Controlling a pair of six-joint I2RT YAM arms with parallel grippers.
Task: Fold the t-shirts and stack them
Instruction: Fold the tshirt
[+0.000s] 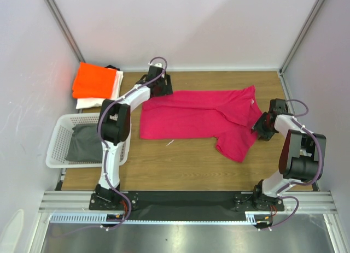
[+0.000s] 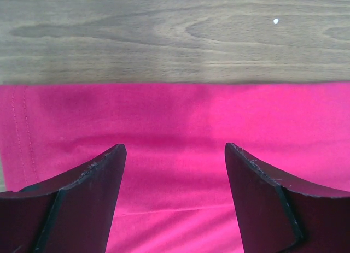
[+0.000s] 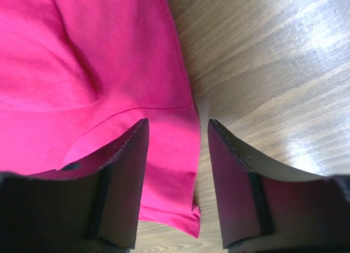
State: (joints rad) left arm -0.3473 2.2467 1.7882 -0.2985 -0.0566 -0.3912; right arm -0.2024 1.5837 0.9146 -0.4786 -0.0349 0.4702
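Right pincer (image 3: 178, 124) open, jaws straddling the magenta t-shirt (image 1: 186, 116) hem near the desk (image 1: 180, 168) right edge. Shirt spread across mid-desk (right end rumpled). Left pincer (image 2: 175, 149) open over its far-left edge. Orange t-shirt (image 1: 93, 81) on white t-shirt (image 1: 87, 104), far-left corner.

Up at 10 o'clock in the top view, the white t-shirt (image 1: 88, 103) is mostly buried under the orange t-shirt (image 1: 94, 81), with just a strip peeking out. There's a dark thing (image 1: 114, 68) behind that stack, way too small to tell what it is. The grey cloth (image 1: 82, 143) in the basket (image 1: 56, 143) is partly behind the left arm (image 1: 112, 124). Both wrist views chop the magenta t-shirt (image 2: 180, 116) off at their edges. The white speck (image 1: 171, 142) at its 7 o'clock? No clue.
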